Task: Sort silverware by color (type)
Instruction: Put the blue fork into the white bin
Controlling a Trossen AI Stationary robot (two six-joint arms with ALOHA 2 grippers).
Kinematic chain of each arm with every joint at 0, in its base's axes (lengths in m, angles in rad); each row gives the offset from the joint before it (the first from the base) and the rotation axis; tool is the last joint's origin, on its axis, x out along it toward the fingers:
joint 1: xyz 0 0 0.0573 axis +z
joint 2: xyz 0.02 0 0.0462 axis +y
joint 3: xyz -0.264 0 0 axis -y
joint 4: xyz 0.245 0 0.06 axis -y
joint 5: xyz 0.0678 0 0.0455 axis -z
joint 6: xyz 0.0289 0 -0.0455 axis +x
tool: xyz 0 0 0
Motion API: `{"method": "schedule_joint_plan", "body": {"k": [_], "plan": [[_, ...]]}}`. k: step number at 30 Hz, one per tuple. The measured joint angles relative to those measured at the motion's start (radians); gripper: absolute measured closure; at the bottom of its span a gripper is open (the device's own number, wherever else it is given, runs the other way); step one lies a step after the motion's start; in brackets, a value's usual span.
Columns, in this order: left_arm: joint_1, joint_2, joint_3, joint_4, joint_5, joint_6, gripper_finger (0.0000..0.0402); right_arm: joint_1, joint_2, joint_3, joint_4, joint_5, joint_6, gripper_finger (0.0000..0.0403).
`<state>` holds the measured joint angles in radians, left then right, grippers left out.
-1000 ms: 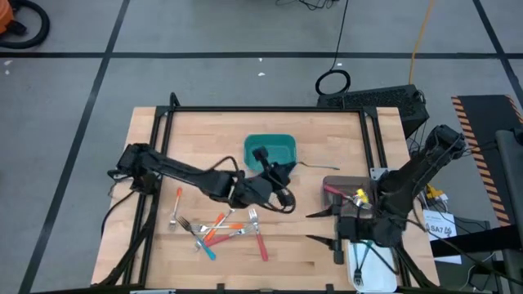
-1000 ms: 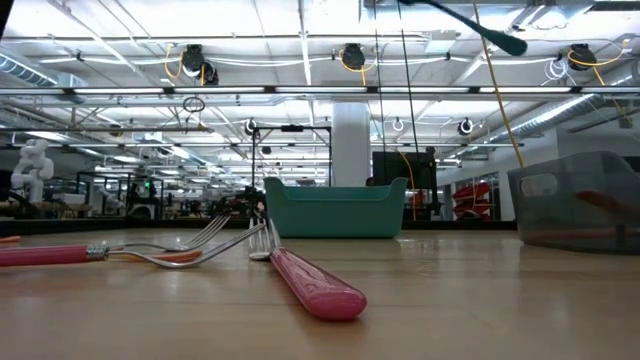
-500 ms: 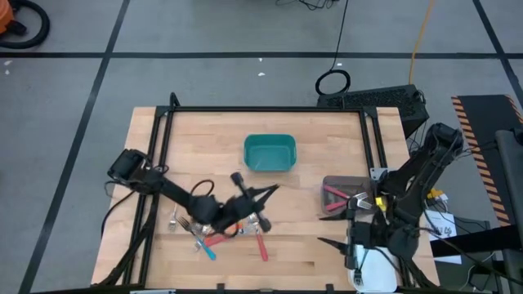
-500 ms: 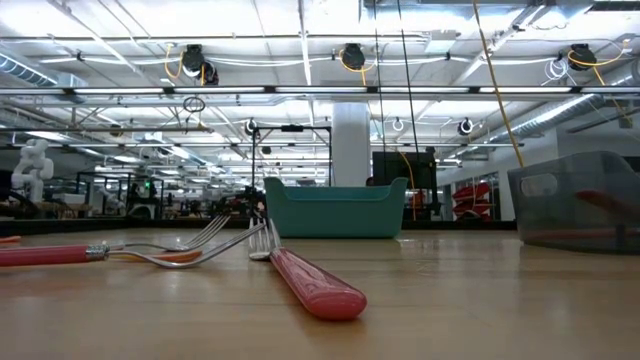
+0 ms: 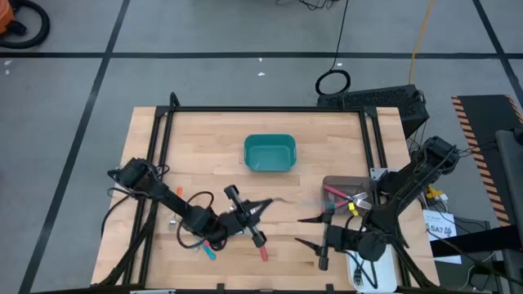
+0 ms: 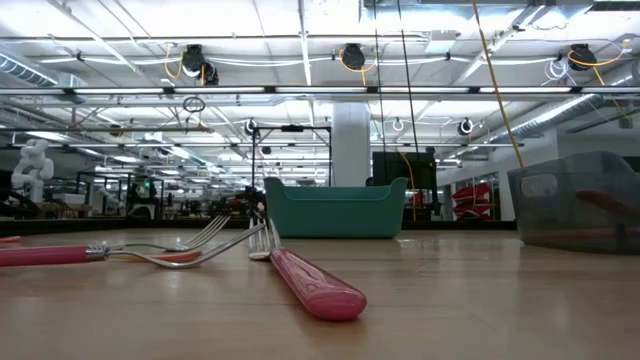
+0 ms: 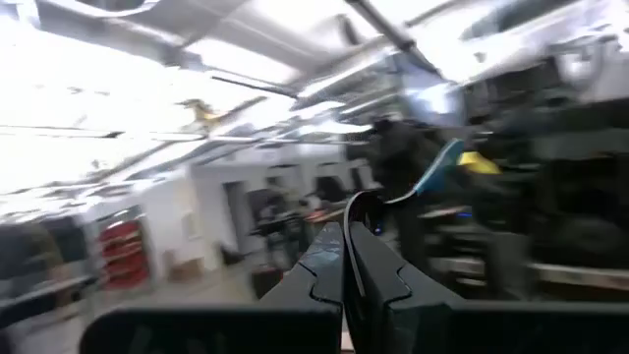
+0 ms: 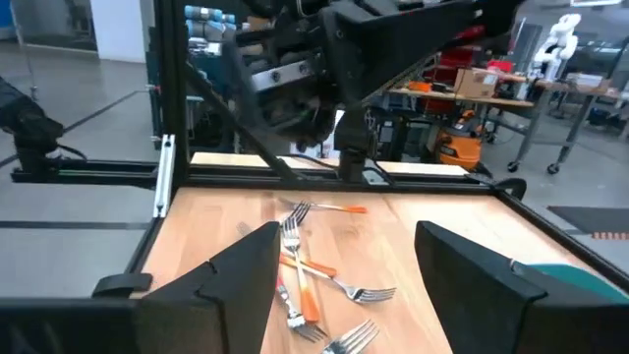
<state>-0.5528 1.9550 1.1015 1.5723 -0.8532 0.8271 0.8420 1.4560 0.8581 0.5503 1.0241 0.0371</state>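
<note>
My left gripper [image 5: 268, 202] hovers above the middle of the table, shut on a teal-handled fork [image 7: 437, 167] that sticks out past its fingertips toward the right. A pile of silverware [image 8: 305, 275] with orange, red and teal handles lies near the front edge, partly under my left arm [image 5: 192, 216]. A red-handled fork [image 6: 310, 285] lies flat at the pile's right. My right gripper [image 5: 304, 231] stands open and level at the front right, pointing at the pile with nothing between its fingers. The teal bin [image 5: 270, 153] sits at the table's middle back. My left gripper pinches the fork's metal end [image 7: 354, 211] between its two shut fingers. The curved metal neck and the teal handle [image 7: 442, 159] reach out beyond the fingertips. The fingers slant upward, pointing toward the table's right. The fork is lifted clear of the table.
A clear grey bin [image 5: 347, 192] holding red-handled forks stands at the right, close behind my right gripper. A black frame [image 5: 265, 109] borders the wooden table. Bare wood lies between the teal bin and the pile.
My left gripper has drawn back from the teal bin toward the near edge, tipping its fingers upward, still shut on the fork. My right gripper has shifted a little toward the table's left, staying open.
</note>
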Motion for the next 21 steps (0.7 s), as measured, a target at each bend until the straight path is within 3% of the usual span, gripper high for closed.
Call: {"method": "schedule_joint_plan", "body": {"k": [4,8,17,21], "plan": [[0.006,0.045,0.043,0.003,0.048,-0.046,0.0402,-0.026,0.032,0.0,0.246,0.001,-0.16,0.0172],[0.006,0.08,0.089,-0.007,0.045,0.009,0.0402,-0.037,0.031,0.0,0.432,0.001,-0.281,0.0172],[-0.038,0.084,0.153,-0.007,0.039,0.2,0.0402,0.019,0.006,0.0,0.483,0.154,-0.452,0.0172],[-0.06,0.084,0.167,-0.008,0.034,0.253,0.0402,0.056,-0.023,0.0,0.49,0.159,-0.489,0.0172]]}}
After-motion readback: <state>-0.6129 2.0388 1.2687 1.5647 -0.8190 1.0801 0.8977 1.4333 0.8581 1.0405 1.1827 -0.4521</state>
